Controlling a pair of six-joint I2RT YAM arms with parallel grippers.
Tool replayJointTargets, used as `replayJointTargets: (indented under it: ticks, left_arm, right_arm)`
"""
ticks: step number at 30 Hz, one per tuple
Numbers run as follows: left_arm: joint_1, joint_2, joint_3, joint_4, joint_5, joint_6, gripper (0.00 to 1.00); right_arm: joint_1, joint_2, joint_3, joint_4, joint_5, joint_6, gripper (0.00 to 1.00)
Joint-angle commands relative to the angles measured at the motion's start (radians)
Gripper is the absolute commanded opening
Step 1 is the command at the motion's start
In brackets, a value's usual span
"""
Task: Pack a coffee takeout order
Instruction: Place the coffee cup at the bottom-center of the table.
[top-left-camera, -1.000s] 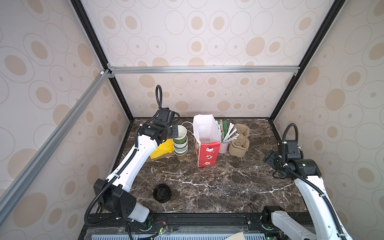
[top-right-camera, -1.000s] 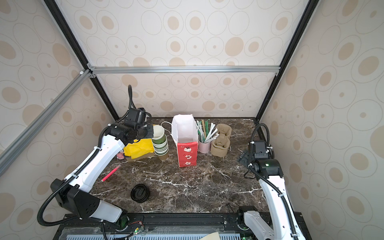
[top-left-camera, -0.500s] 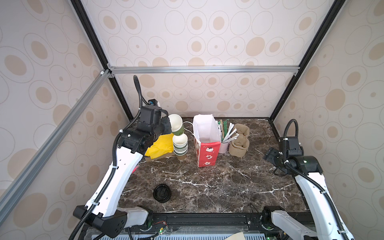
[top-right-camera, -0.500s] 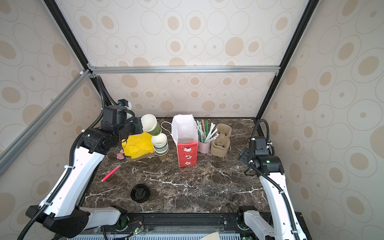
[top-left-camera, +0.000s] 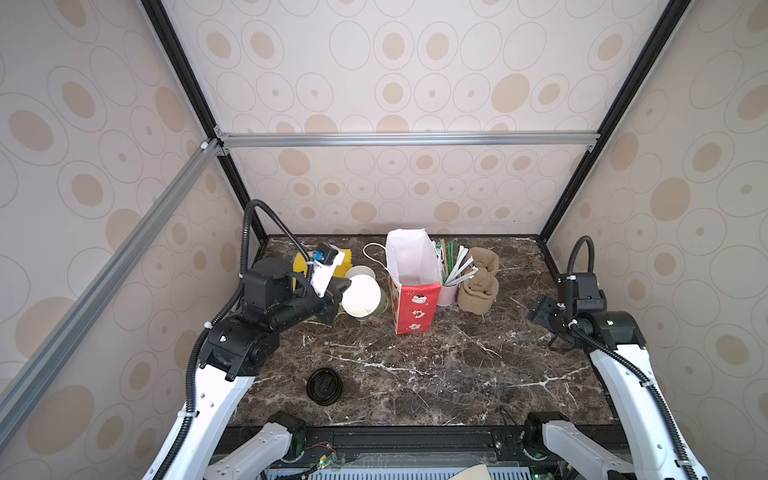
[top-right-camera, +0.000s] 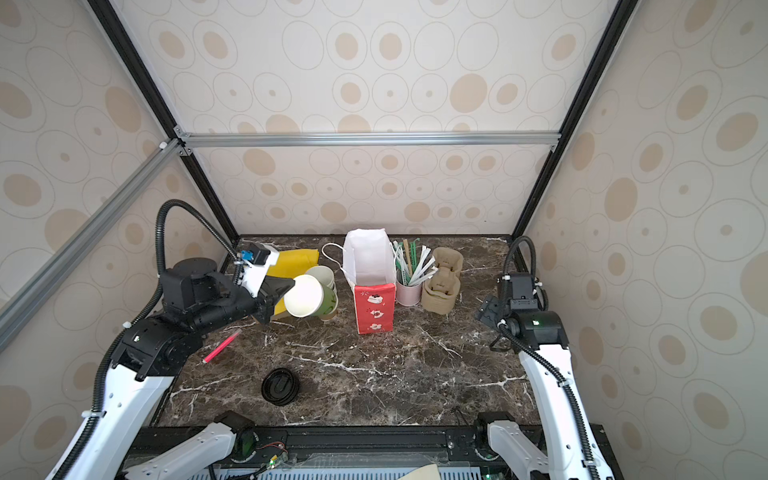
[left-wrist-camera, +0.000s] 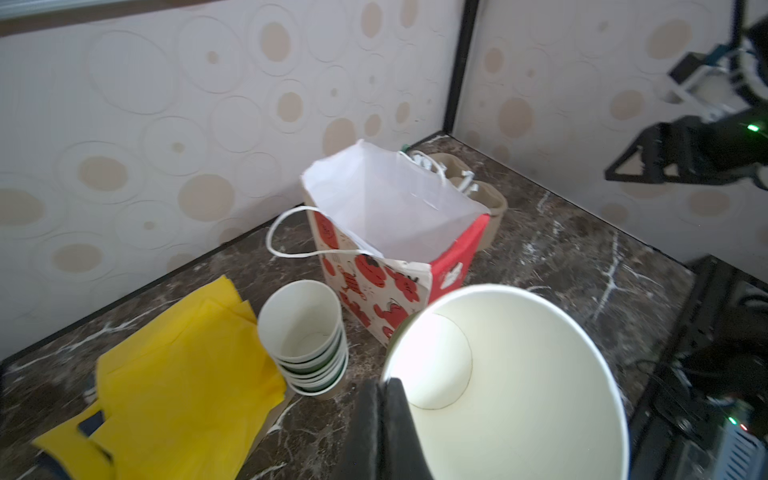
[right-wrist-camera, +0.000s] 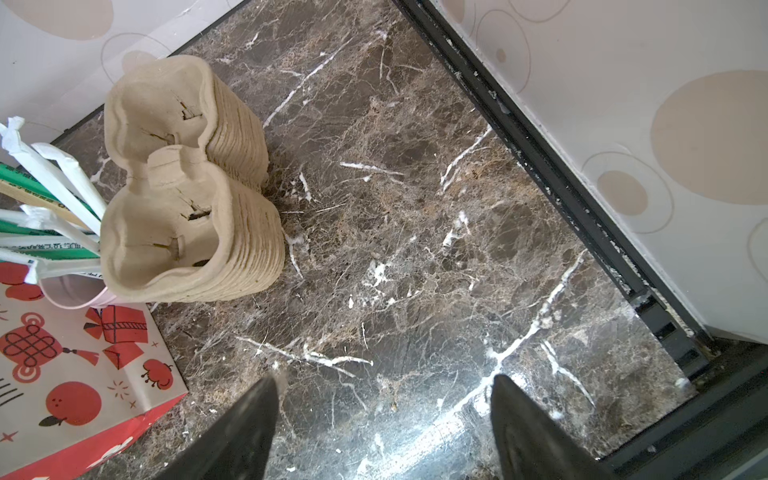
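My left gripper (top-left-camera: 341, 289) (top-right-camera: 286, 291) (left-wrist-camera: 384, 388) is shut on the rim of a lidless green-sided paper cup (top-left-camera: 362, 296) (top-right-camera: 306, 296) (left-wrist-camera: 519, 374). One finger is inside the rim and one outside. The cup hangs tilted above the table, just in front of the cup stack (top-left-camera: 360, 272) (top-right-camera: 325, 274) (left-wrist-camera: 303, 332). A folded yellow fabric bag lies flat behind my left arm. Brown pulp cup trays (top-left-camera: 478, 282) (top-right-camera: 442, 282) (right-wrist-camera: 178, 187) stand stacked at the back right. My right gripper (top-right-camera: 487, 311) (right-wrist-camera: 384, 379) hovers open over bare marble at the right.
An open red-and-white paper bag (top-left-camera: 413, 282) (top-right-camera: 370, 266) (left-wrist-camera: 386, 208) stands mid-back. A pink cup of straws (top-right-camera: 409, 286) sits between bag and trays. A stack of black lids (top-left-camera: 324, 386) (top-right-camera: 280, 386) lies near the front. A pink stick (top-right-camera: 222, 347) lies at the left.
My left gripper has lifted one cup off the stack, carried it up and forward and tilted it. The right arm has barely moved.
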Motion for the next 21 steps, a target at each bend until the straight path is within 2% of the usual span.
replayJointTargets:
  ticks: [1, 4, 7, 12, 14, 17, 19, 21]
  left_arm:
    - [-0.019, 0.024, -0.087, 0.072, 0.242, 0.121, 0.00]
    - [-0.088, 0.048, -0.167, 0.083, 0.258, 0.178, 0.00]
    - [-0.157, 0.058, -0.218, 0.090, 0.220, 0.213, 0.00]
    - [-0.294, 0.073, -0.318, 0.181, 0.126, 0.149, 0.00]
    - [-0.324, 0.091, -0.363, 0.218, 0.117, 0.108, 0.00]
    - [-0.382, 0.136, -0.386, 0.235, 0.042, 0.097, 0.00]
    - [-0.408, 0.170, -0.394, 0.249, -0.030, 0.100, 0.00]
    - [-0.419, 0.201, -0.402, 0.276, -0.052, 0.096, 0.00]
  right_arm:
    - [-0.001, -0.013, 0.012, 0.022, 0.032, -0.016, 0.83]
    - [0.000, 0.010, 0.041, 0.054, 0.052, -0.040, 0.83]
    - [0.000, 0.044, 0.079, 0.058, 0.058, -0.052, 0.83]
    - [0.000, 0.029, 0.043, 0.044, 0.032, -0.022, 0.83]
    - [0.000, -0.010, -0.004, 0.045, 0.045, 0.006, 0.83]
    - [0.000, -0.073, -0.065, 0.070, 0.061, 0.018, 0.84]
    - [0.000, -0.093, -0.076, 0.069, 0.074, 0.015, 0.84]
    - [-0.001, -0.095, -0.072, 0.058, 0.080, 0.015, 0.84]
